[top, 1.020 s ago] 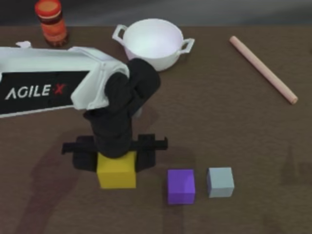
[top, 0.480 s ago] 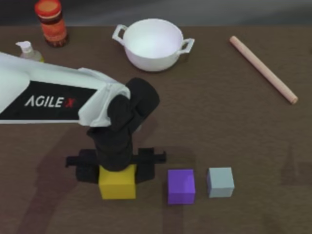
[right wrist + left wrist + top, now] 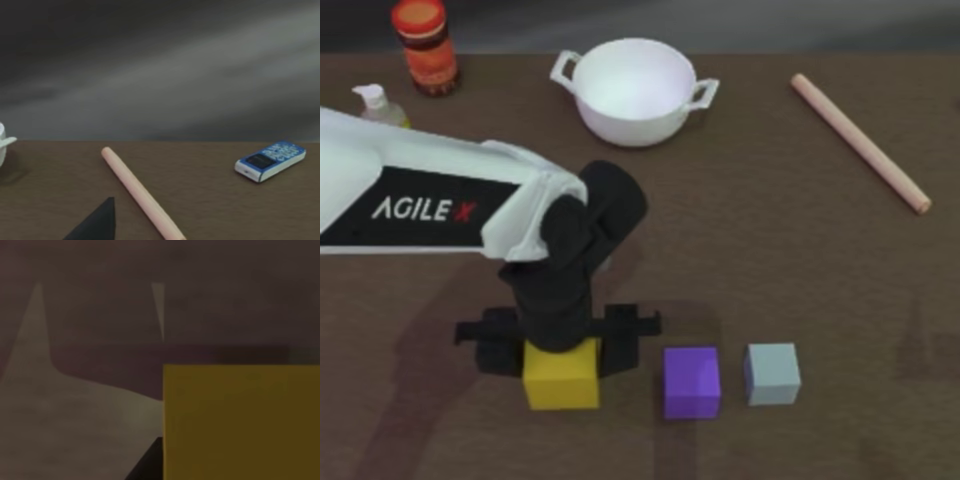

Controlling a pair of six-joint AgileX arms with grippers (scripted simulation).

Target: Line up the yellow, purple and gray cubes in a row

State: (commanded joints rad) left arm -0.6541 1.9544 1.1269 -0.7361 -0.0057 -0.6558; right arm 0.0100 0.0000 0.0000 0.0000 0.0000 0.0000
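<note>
Phone [image 3: 270, 160] shows only beside rolling pin [image 3: 142, 197] from right wrist.

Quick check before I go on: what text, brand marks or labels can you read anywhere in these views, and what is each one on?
"AGILE X", last letter in red: on the white casing of the left arm, top view.
Blue phone-like device, right wrist view: pale lettering on its face, too blurred to read.
Orange-lidded jar: no readable label.
Yellow cube, purple cube, gray cube: no markings.
</note>
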